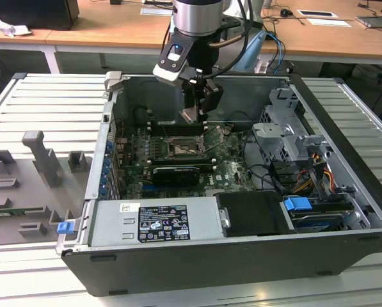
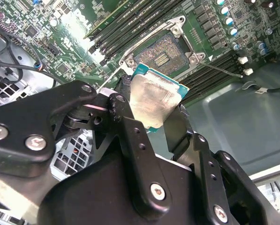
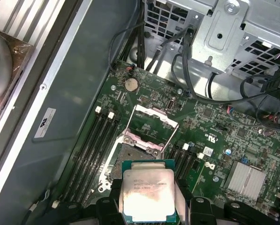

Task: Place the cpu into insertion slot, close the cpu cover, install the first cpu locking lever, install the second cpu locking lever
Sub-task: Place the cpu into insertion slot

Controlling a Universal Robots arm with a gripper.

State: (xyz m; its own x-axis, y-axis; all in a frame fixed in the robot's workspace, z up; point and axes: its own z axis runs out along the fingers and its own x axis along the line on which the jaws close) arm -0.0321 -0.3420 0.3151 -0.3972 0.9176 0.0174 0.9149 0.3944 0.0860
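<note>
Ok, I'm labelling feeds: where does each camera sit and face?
Exterior view: off the arm, looking down into the computer case; gripper shows.
First wrist view: on the arm, facing the motherboard past the held cpu.
Second wrist view: on the arm, behind the fingers, facing the insertion slot.
Both wrist views share the cpu.

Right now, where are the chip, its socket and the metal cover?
cpu [image 3: 148, 194]: first wrist view, middle of its silver lid.
insertion slot [image 2: 161, 52]: second wrist view, its contact field.
cpu cover [image 3: 155, 115]: first wrist view, one bar of the open frame.
</note>
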